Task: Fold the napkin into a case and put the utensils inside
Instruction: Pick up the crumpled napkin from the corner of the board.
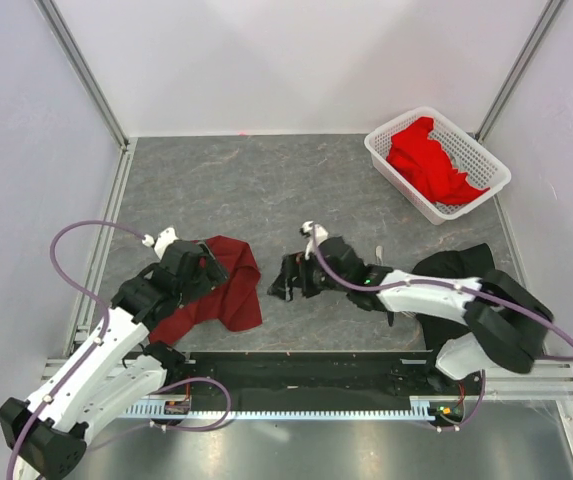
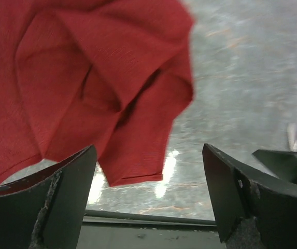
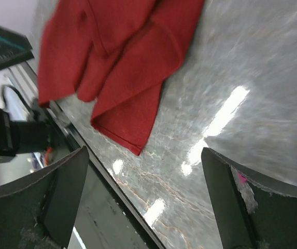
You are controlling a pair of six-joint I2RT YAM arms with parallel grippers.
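Observation:
The dark maroon napkin (image 1: 228, 292) lies crumpled on the grey tabletop at the front left, with loose folds and one corner pointing toward the near edge. My left gripper (image 1: 212, 270) hovers over its upper left part, open and holding nothing. In the left wrist view the napkin (image 2: 96, 78) fills the upper left, beyond the open left gripper (image 2: 148, 150). My right gripper (image 1: 284, 280) stands open just right of the napkin, facing it. Its wrist view shows the napkin (image 3: 122, 67) ahead of the open right gripper (image 3: 144, 153). A thin silvery sliver (image 1: 379, 251) behind the right arm may be a utensil.
A white lattice basket (image 1: 384, 150) holding bright red cloth (image 1: 428, 160) stands at the back right. A black cloth (image 1: 458, 264) lies under the right arm. A black rail (image 1: 306, 368) runs along the near table edge, close to the napkin's corner.

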